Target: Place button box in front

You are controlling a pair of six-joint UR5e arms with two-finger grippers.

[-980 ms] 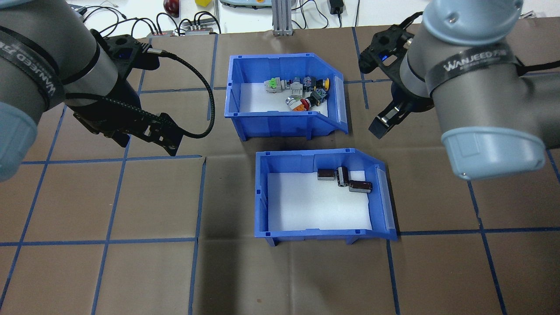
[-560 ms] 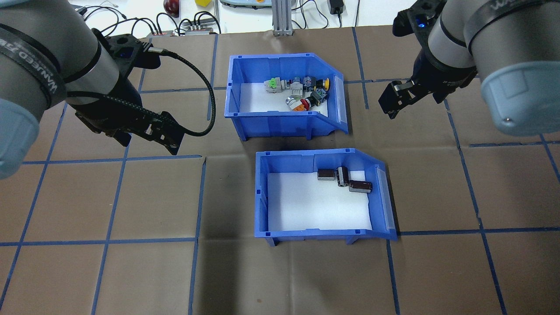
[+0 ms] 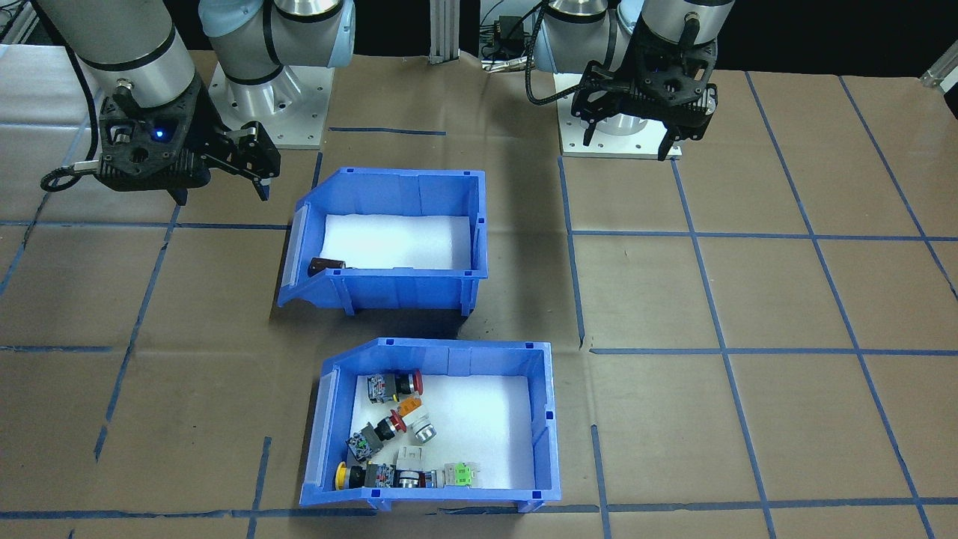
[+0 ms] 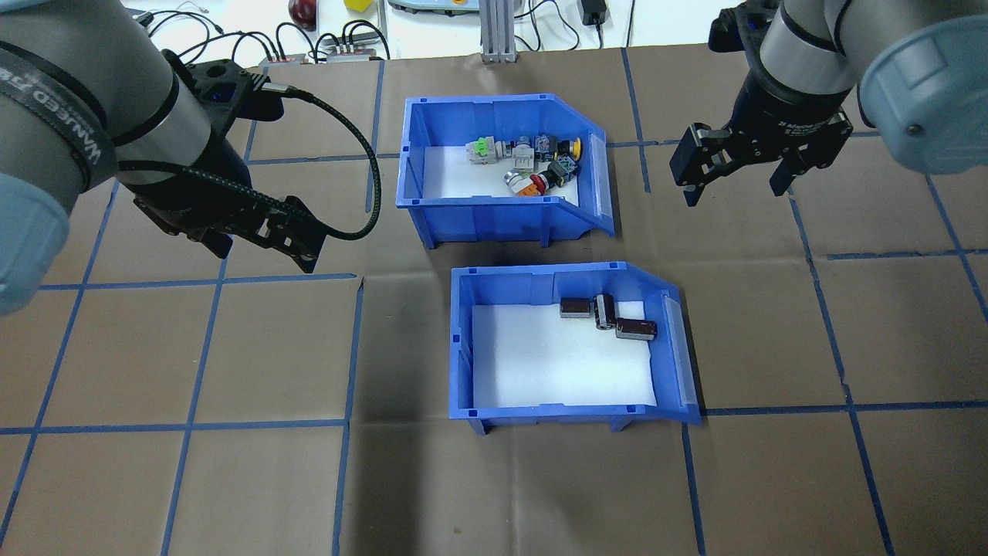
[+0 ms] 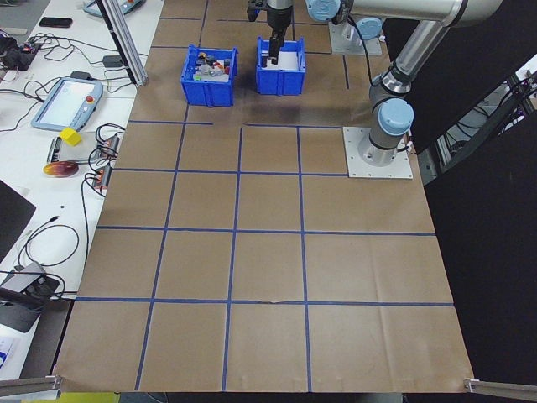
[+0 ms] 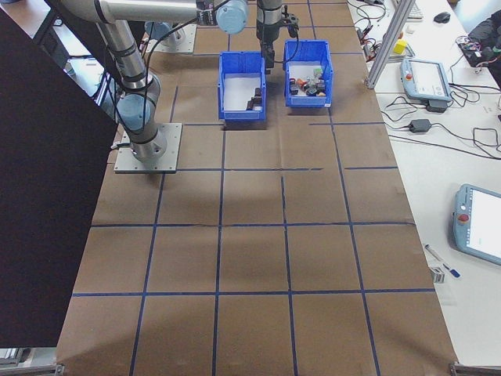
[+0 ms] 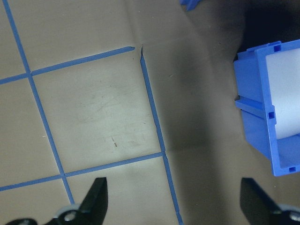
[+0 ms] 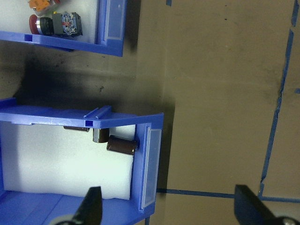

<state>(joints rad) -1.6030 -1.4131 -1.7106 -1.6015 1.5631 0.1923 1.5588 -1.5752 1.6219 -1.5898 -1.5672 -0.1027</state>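
I see both arms raised above the table (image 4: pixel 231 479). The left gripper (image 4: pixel 262 232) and right gripper (image 4: pixel 737 166) both hang wide open, empty. The button box (image 4: pixel 494 208) sits on the table's far side, directly beyond the second bin (image 4: pixel 563 413), with push-buttons (image 4: pixel 532 162) piled at its sloped end.

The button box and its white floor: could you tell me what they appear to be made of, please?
The button box looks like moulded plastic, a glossy uniform blue with ribbed walls and small feet. Its white floor seems to be foam sheet: matte and slightly uneven, though it could be another soft liner.
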